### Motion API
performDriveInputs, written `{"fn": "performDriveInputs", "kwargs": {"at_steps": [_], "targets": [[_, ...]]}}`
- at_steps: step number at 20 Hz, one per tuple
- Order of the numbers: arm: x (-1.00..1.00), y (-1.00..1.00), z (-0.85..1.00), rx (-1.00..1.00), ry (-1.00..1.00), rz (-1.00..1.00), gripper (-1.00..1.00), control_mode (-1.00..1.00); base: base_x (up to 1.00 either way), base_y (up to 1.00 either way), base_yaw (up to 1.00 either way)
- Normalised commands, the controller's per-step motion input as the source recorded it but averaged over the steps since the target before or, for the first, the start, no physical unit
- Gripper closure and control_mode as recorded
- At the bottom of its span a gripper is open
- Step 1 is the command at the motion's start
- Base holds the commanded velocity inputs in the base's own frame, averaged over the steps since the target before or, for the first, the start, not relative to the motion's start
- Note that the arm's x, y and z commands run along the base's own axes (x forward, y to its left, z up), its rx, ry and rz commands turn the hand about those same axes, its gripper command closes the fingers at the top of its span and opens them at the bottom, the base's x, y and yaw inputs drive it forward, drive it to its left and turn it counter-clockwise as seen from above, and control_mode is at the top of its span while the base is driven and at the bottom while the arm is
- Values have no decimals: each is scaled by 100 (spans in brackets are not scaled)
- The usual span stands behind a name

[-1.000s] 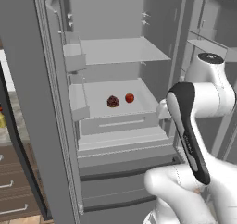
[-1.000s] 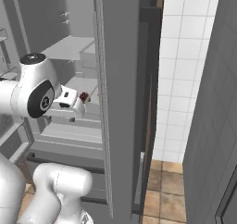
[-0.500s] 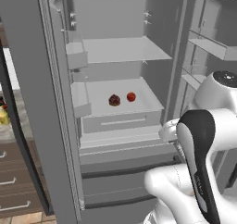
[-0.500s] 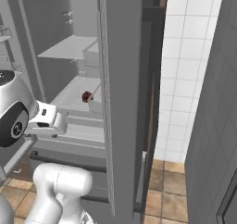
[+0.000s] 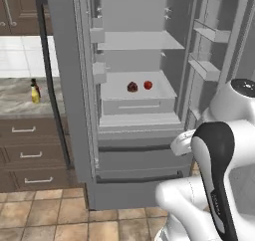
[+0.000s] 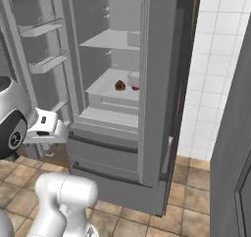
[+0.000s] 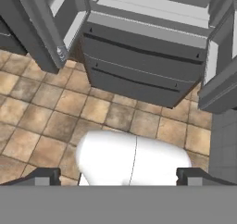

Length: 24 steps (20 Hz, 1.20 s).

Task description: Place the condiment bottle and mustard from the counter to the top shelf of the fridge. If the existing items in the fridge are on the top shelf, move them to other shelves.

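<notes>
The base has pulled back from the open fridge (image 5: 134,85), gripper (image 7: 118,174) spread wide and empty, bringing a small yellow bottle, apparently untouched, into view on the worktop (image 5: 17,98), top shelf (image 5: 137,41) bare.

I see the tall grey fridge (image 5: 134,85) with a pale grey inside. On its pale grey shelf (image 5: 137,90) I see one dark maroon round thing (image 5: 132,87) and one bright red round thing (image 5: 148,85). The marbled grey-brown stone counter (image 5: 17,103) carries a small yellow bottle (image 5: 35,94). The floor tiles (image 7: 41,112) are mottled brown and beige.
</notes>
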Motion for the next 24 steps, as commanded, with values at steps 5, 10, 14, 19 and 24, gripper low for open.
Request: {"fn": "performDriveInputs", "kwargs": {"at_steps": [5,10,14,19,24], "targets": [[0,0,0,0,0,0,-100,100,-50,26,41],[0,0,0,0,0,0,-100,100,-52,24,48],[0,0,0,0,0,0,-100,100,-51,30,59],[0,0,0,0,0,0,-100,100,-18,49,60],[0,0,0,0,0,0,-100,100,10,63,46]]}}
